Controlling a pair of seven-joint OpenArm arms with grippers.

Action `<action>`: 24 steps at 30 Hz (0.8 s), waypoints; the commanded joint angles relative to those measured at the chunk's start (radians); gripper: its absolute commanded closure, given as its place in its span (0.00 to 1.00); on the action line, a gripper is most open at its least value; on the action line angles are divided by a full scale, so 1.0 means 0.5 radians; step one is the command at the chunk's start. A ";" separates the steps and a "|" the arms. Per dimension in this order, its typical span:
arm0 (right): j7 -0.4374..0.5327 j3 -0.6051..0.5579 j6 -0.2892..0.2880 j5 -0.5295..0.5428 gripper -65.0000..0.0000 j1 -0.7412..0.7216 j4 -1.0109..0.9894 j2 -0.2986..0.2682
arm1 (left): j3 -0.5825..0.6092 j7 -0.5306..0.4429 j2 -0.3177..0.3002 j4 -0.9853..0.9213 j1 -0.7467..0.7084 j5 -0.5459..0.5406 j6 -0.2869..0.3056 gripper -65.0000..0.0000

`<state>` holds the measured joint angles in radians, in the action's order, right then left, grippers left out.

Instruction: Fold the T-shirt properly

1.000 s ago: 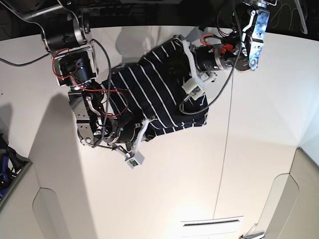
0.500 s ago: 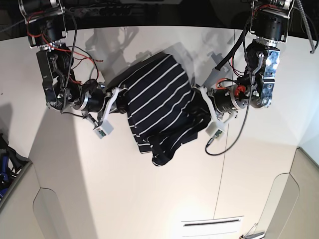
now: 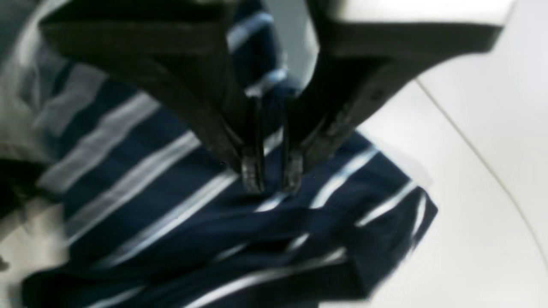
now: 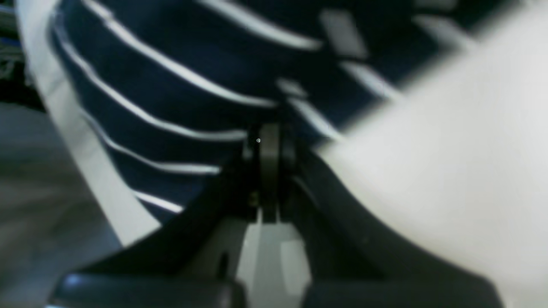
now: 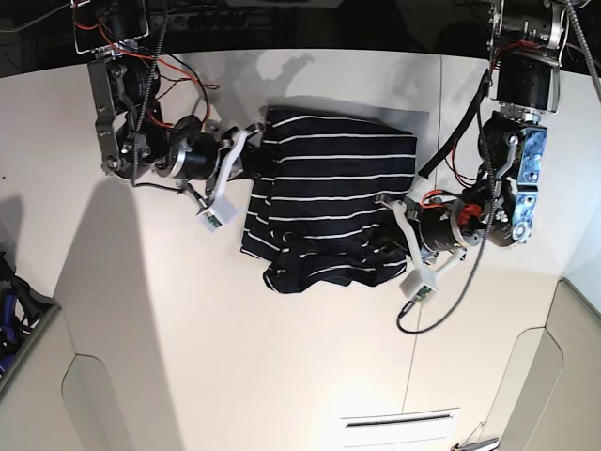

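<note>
The dark navy T-shirt (image 5: 329, 193) with thin white stripes lies in the middle of the white table (image 5: 282, 376). Its far edge is straight and its near part is bunched (image 5: 315, 268). My right gripper (image 5: 255, 155) is at the shirt's far left corner, shut on its edge; the right wrist view shows the closed fingertips (image 4: 267, 141) against the striped cloth (image 4: 180, 98). My left gripper (image 5: 390, 224) is at the shirt's near right side. In the left wrist view its fingers (image 3: 252, 173) are nearly together, pinching the fabric (image 3: 205, 222).
A thin seam (image 5: 424, 310) runs down the table right of the shirt. Dark blue items (image 5: 11, 305) sit at the left edge. A white slotted plate (image 5: 399, 423) lies near the front. The table's dark back edge (image 5: 300, 38) is behind the arms.
Both arms swung apart with the shirt. The right arm went to the far left, the left arm came nearer on the right. The shirt turned and now lies wider with a straight far edge.
</note>
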<state>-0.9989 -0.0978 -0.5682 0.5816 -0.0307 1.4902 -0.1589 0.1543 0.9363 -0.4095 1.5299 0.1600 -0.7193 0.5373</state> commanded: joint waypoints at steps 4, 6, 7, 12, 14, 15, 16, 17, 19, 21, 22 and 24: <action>-0.048 0.164 -0.032 0.182 1.00 0.134 0.322 -0.101 | -0.060 0.023 -0.163 0.403 -0.285 0.081 -0.037 0.87; -0.144 0.195 -0.031 0.292 1.00 0.224 0.469 -0.168 | -0.161 0.037 -0.198 0.542 -0.510 0.095 -0.037 0.87; -0.204 0.198 -0.031 0.346 1.00 0.258 0.532 -0.208 | -0.238 0.044 -0.194 0.597 -0.626 0.099 -0.037 0.87; -0.301 0.201 -0.029 0.430 1.00 0.472 0.765 -0.511 | -0.679 0.043 -0.110 0.871 -1.195 0.098 -0.034 0.88; -0.301 0.219 -0.024 0.449 1.00 0.613 0.808 -0.658 | -0.837 0.043 -0.075 0.951 -1.429 0.098 -0.031 0.88; -0.301 0.228 -0.025 0.478 1.00 0.687 0.809 -0.715 | -0.893 0.045 -0.060 0.964 -1.540 0.098 0.009 0.88; -0.300 0.233 -0.027 0.503 1.00 0.759 0.809 -0.760 | -0.930 0.046 -0.050 0.963 -1.643 0.099 0.057 0.88; -0.300 0.233 -0.033 0.516 1.00 0.829 0.809 -0.797 | -0.949 0.046 -0.046 0.950 -1.741 0.102 0.082 0.88; -0.300 0.233 -0.032 0.501 1.00 0.948 0.808 -0.831 | -0.952 0.053 -0.046 0.908 -1.907 0.102 0.105 0.88; -0.297 0.232 -0.032 0.456 1.00 1.053 0.806 -0.840 | -0.947 0.049 -0.046 0.851 -2.041 0.102 0.109 0.88; -0.296 0.230 -0.032 0.435 1.00 1.101 0.804 -0.840 | -0.940 0.043 -0.046 0.816 -2.087 0.103 0.108 0.88; -0.296 0.227 -0.032 0.358 1.00 1.197 0.792 -0.840 | -0.916 0.031 -0.044 0.729 -2.141 0.117 0.089 0.88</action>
<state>-1.1522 0.0109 -0.5800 0.7486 0.5629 1.8767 -0.5648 -0.3004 0.9600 -0.4267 1.8828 -0.8997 -0.6487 0.5774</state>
